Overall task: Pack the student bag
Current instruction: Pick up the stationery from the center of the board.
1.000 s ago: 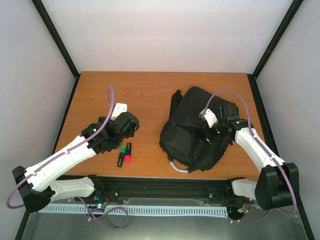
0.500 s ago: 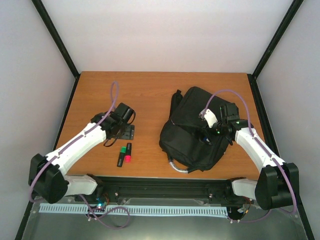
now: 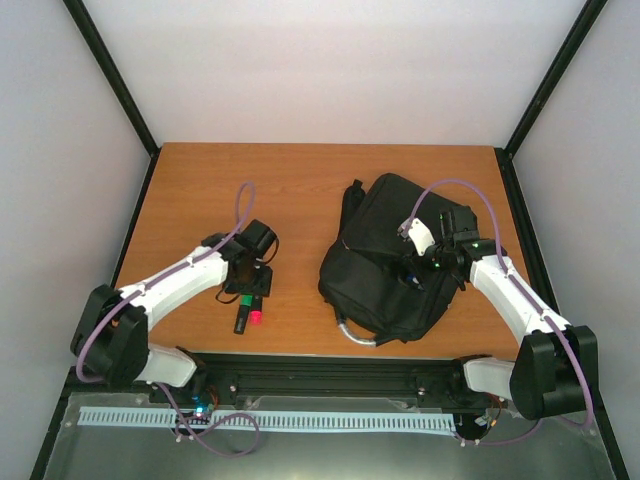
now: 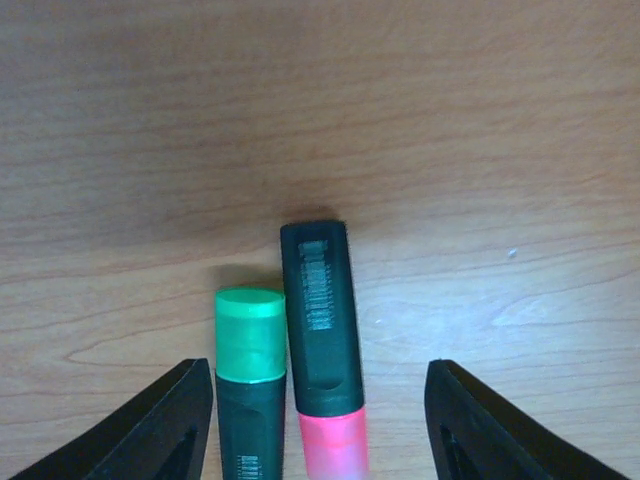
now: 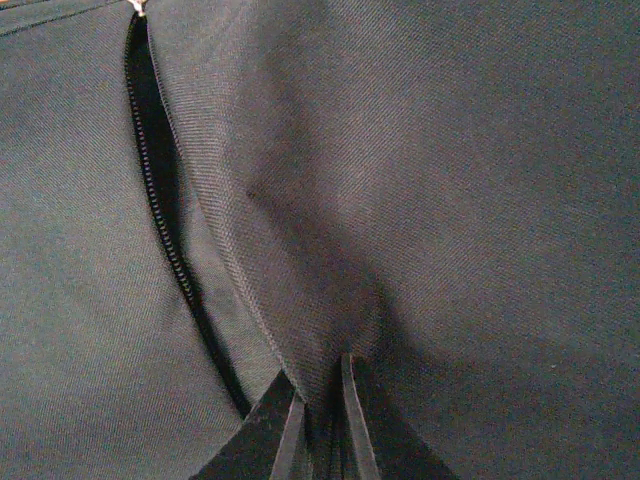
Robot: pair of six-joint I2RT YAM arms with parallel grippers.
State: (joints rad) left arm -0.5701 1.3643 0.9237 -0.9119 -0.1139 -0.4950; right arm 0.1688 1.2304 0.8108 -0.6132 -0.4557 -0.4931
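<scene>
Black student bag [image 3: 385, 265] fabric pinched by right claw [image 5: 319, 385], left claw [image 4: 318, 378] spread astride highlighters [image 4: 318, 300]

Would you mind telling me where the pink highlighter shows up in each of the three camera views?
Top external: pink highlighter on the table, left of the student bag, near the front edge.
Left wrist: lower centre, between the open left fingers.
Right wrist: not in it; only student bag fabric.
Shared landmark: green highlighter close beside it, on its picture-left.
</scene>
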